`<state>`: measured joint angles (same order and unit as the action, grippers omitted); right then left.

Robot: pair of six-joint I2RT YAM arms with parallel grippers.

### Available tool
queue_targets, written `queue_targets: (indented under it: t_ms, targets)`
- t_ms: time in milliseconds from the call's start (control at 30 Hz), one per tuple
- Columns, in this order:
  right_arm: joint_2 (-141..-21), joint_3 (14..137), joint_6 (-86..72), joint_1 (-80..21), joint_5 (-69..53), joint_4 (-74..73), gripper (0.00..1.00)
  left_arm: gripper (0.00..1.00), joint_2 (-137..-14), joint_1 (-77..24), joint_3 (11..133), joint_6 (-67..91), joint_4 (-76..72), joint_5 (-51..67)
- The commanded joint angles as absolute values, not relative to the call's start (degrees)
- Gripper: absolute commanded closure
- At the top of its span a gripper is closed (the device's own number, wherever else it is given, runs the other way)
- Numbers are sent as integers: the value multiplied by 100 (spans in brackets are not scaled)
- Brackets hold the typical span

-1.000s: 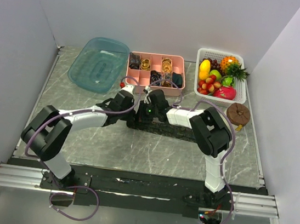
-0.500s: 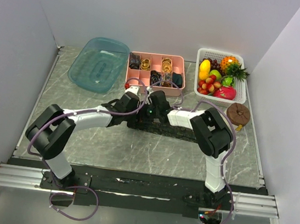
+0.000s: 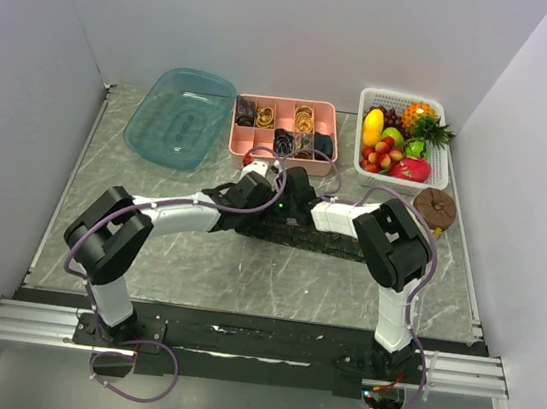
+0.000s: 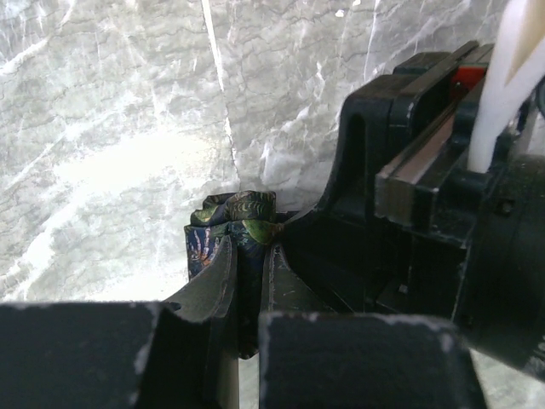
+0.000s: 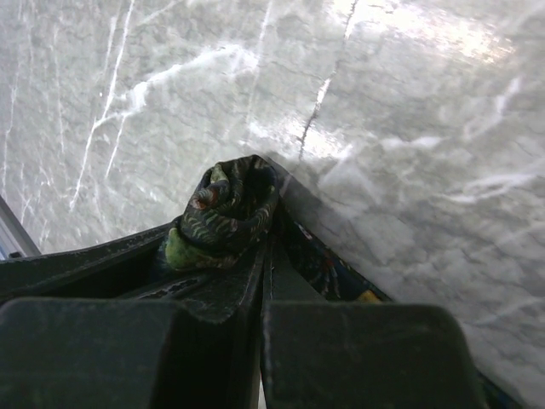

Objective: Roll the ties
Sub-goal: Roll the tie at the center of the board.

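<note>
The grey, white-veined marble table point(image 3: 159, 266) stands between plain white walls point(image 3: 277, 23) on three sides. The dark patterned tie point(image 3: 321, 241) lies on it as a strip mid-table, its coiled end between both grippers. The left gripper point(image 4: 251, 253) pinches that coil narrowly, while the right gripper point(image 5: 266, 256) has its jaws pressed together, the coil against its tip.

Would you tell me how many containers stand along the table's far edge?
3: teal tub at left, pink divided tray in the middle, white fruit basket at right; none seems hidden.
</note>
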<state>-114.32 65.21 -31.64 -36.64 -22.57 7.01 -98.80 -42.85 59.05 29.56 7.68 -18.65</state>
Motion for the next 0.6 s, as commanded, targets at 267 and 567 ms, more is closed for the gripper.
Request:
queue_targets:
  t_ms: [267,567]
  targets:
    - [-10670,6381,-3015,-3656,-2373,739,100,99,-10485,-4711,6100,3085,1046,-2056]
    - [-10354,6135,-2839,-3366,-2074,475,100,93,-10670,-4825,6152,3032,993,-2048]
